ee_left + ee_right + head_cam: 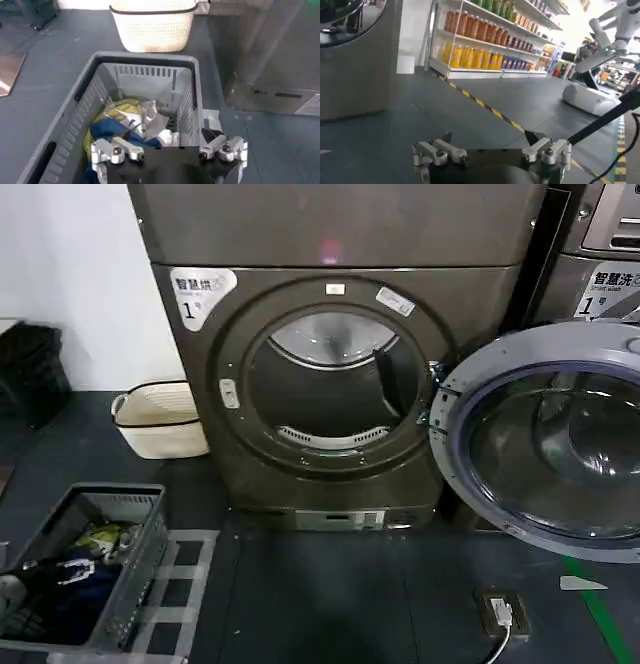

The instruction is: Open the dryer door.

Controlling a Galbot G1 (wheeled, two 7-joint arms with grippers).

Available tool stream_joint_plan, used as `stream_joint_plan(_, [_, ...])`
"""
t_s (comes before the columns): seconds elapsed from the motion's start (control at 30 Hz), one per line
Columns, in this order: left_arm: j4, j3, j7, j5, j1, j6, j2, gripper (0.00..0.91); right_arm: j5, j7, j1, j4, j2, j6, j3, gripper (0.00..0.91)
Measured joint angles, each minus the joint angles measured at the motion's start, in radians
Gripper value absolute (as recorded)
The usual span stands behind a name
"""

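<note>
I see the dryer door (545,444) already swung wide open, hanging hinged at the drum's right side. My right gripper (490,156), fingers spread and empty, is the nearer arm; my left gripper (169,150), also spread, hovers over the grey laundry basket (75,107)

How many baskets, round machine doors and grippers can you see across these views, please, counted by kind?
Baskets: 3, the grey basket, the cream basket and the dark basket.
Round doors: 2, the dryer door, swung open, and the neighbouring machine's door.
Grippers: 2, the left gripper and the right gripper.
Total: 7
</note>
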Motion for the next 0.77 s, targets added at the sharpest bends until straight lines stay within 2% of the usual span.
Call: stream_joint_plan(0.77, [-0.002,0.0,0.0,0.0,0.003,0.0,0.001,0.907,0.0,0.0,0.001,-0.001,0.002,-0.006,-0.002,0.907])
